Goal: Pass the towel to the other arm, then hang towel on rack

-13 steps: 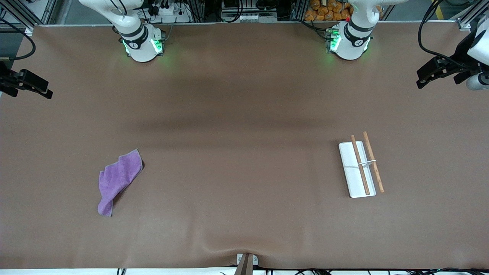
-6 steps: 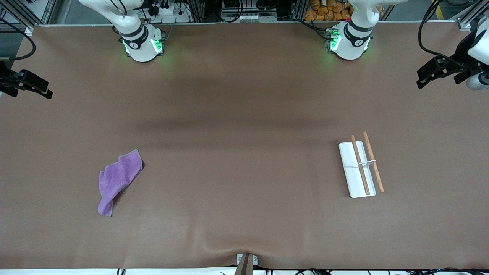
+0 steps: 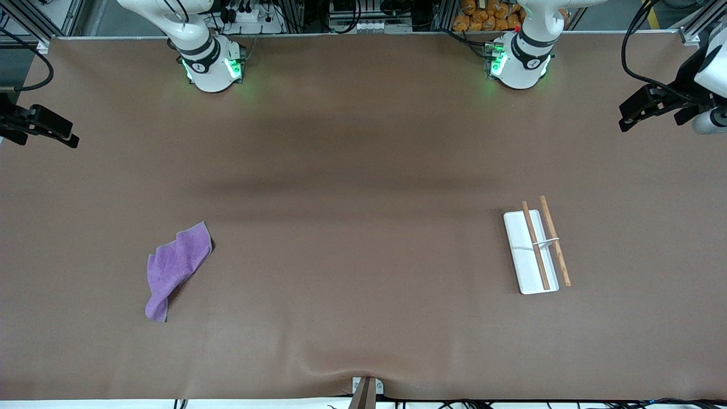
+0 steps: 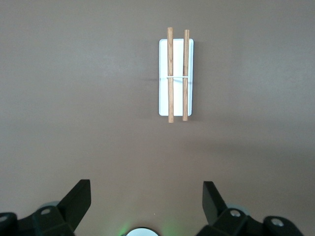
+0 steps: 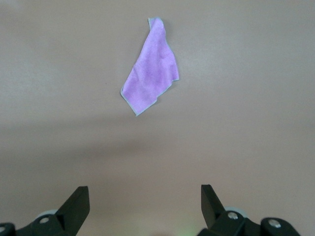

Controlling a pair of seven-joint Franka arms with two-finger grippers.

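The step in hand, as I judge it, is the first pickup; the towel lies untouched on the table, so the right arm should take it. Reading the front view as a clock face from the table's middle, the towel sits between eight and nine o'clock, toward the right arm's end; the rack sits between three and four o'clock, toward the left arm's end, well apart from the cloth.

The right gripper hangs high over the table with the towel in its sight, jaws spread wide and empty; the left gripper waits likewise above the rack's end, jaws apart, holding nothing.

To do it well, I would pinch a raised fold near the broad upper part, not the thin tail; a grip close to one edge leaves cloth hanging free for the other arm to seize.

The towel is soft, purple and fuzzy, crumpled into a rough wedge running from one o'clock to seven o'clock; it probably has a pale hem, though that is hard to make out. The rack has a smooth white oblong base and two thin wooden rods joined by a slim white crosspiece; the table covering is matt brown.
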